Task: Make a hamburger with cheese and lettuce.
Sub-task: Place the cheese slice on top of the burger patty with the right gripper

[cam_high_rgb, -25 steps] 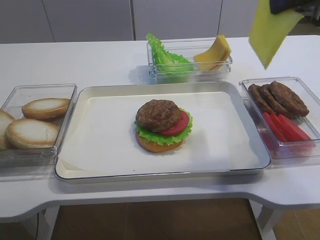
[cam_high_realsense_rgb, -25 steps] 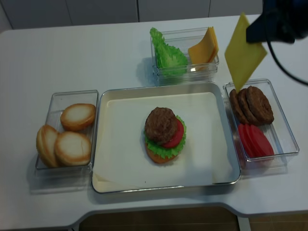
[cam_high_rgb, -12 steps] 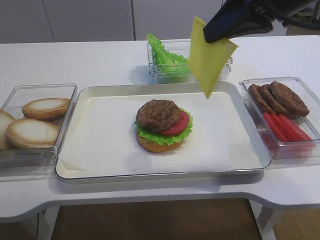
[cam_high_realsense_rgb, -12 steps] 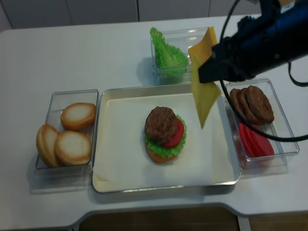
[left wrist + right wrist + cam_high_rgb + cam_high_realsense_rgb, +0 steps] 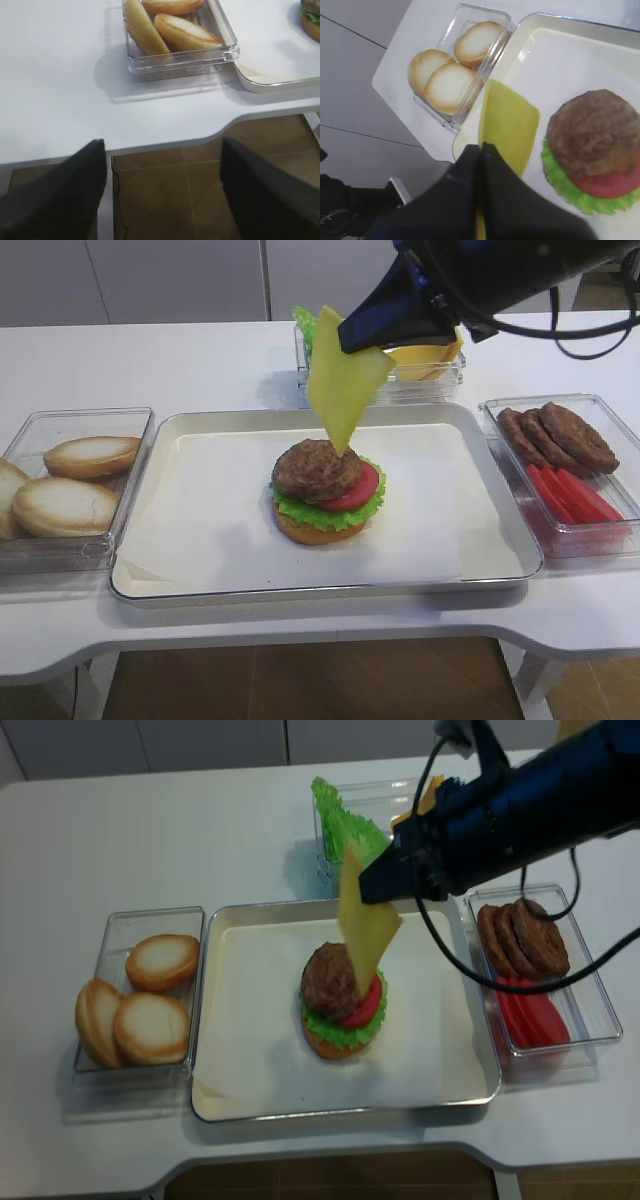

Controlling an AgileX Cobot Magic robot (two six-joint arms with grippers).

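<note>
The cheese is hung corner-down, its long diagonal near vertical, with the lower tip just above the hamburger on the tray, and is pinched at its upper edge by the closed right gripper.

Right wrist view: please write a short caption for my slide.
Right gripper holds the cheese hanging beside the hamburger on the tray.

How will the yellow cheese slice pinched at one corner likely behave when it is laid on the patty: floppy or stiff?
Probably fairly stiff: the cheese hangs nearly flat from the right gripper, barely curling. Likely light, since a corner pinch carries it. It may slide on the domed patty, being thin and smooth.
</note>
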